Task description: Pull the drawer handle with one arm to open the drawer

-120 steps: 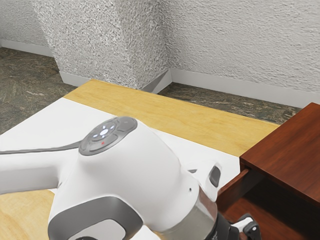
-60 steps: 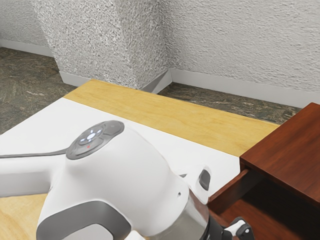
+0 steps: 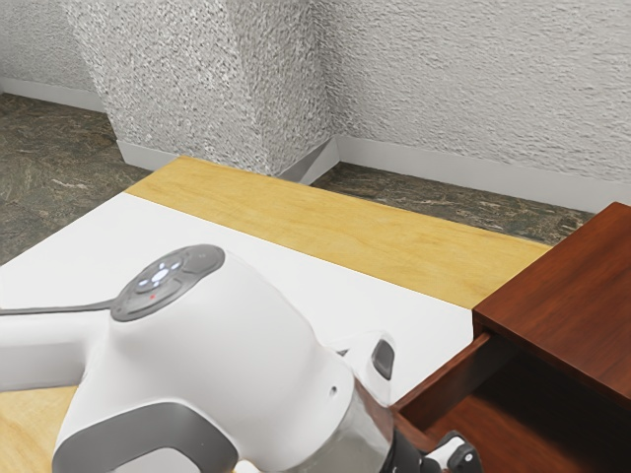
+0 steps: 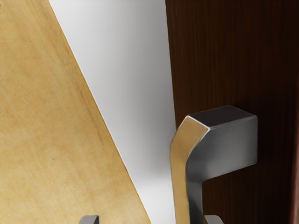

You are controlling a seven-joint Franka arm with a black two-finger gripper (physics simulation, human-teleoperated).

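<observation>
Since the metal handle (image 4: 189,186) is a stiff, slick bar on the part-open drawer (image 3: 449,379) at the right, pull from behind its middle; the gripper (image 4: 150,219) straddles it, spread apart, not clamped

The table (image 3: 325,222) I work at has a pale wooden top, and a white sheet (image 3: 108,246) lies flat across it, leaving a strip of wood bare at the far side. Beyond it the floor (image 3: 49,158) is dark mottled stone. Rough white plaster walls (image 3: 473,79) rise behind, with a pale baseboard (image 3: 463,168) along their foot. A broad slanted pillar (image 3: 197,79) of the same plaster stands at the corner. The light is soft and even
</observation>
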